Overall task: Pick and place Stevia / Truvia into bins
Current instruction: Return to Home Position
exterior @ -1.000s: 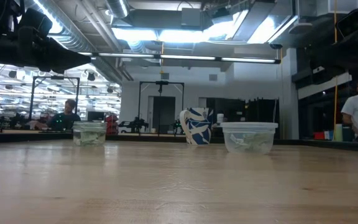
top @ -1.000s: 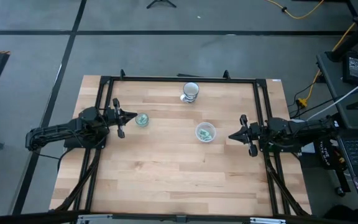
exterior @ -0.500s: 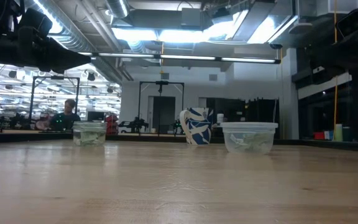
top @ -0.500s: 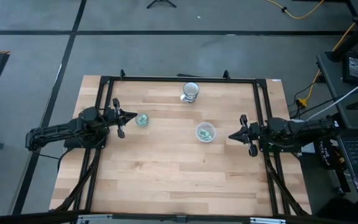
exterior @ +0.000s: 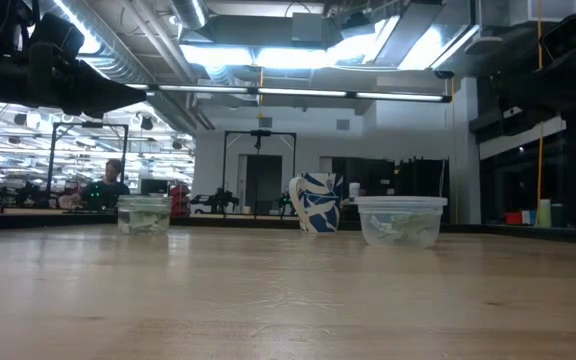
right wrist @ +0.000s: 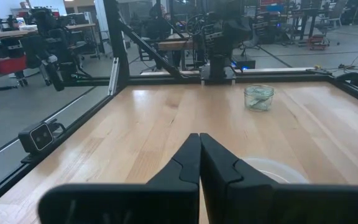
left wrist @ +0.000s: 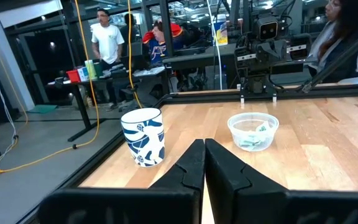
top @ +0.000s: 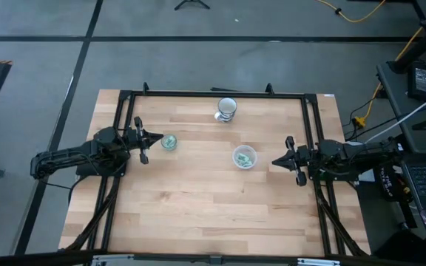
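Note:
Two clear plastic cups stand upright on the wooden table, each with green-and-white packets inside: the smaller cup (top: pixel 169 142) (exterior: pixel 144 215) (right wrist: pixel 258 98) and the wider cup (top: pixel 244 157) (exterior: pixel 400 221) (left wrist: pixel 253 131). No loose packet shows on the table. My left gripper (top: pixel 157 137) (left wrist: pixel 204 152) is shut, just left of the smaller cup. My right gripper (top: pixel 275 162) (right wrist: pixel 199 146) is shut, a little right of the wider cup. Neither touches a cup.
A blue-and-white patterned cup (top: pixel 227 108) (exterior: pixel 315 203) (left wrist: pixel 143 137) stands near the table's far edge. A black frame (top: pixel 213 94) borders the table. The near half of the tabletop (top: pixel 213 214) is bare wood. People show in the room beyond the table.

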Controlling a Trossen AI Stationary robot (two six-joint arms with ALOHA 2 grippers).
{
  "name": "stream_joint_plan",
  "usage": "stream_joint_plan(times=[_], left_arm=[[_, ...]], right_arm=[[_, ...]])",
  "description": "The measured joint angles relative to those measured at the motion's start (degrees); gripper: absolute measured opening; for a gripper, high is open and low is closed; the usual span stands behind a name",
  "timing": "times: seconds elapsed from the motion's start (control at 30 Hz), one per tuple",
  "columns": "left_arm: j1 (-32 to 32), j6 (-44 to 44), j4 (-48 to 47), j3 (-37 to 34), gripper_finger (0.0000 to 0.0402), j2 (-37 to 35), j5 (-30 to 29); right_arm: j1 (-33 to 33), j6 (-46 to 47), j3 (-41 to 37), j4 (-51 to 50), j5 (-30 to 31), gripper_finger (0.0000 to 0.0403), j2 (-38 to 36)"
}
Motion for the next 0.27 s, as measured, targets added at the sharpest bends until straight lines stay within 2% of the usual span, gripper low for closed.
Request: stream_joint_plan(times=[0.27], left_arm=[[0.0,0.0,0.0,0.0,0.0004,0.0,0.0]], right_arm=[[0.0,0.0,0.0,0.0,0.0,0.0004,0.0]])
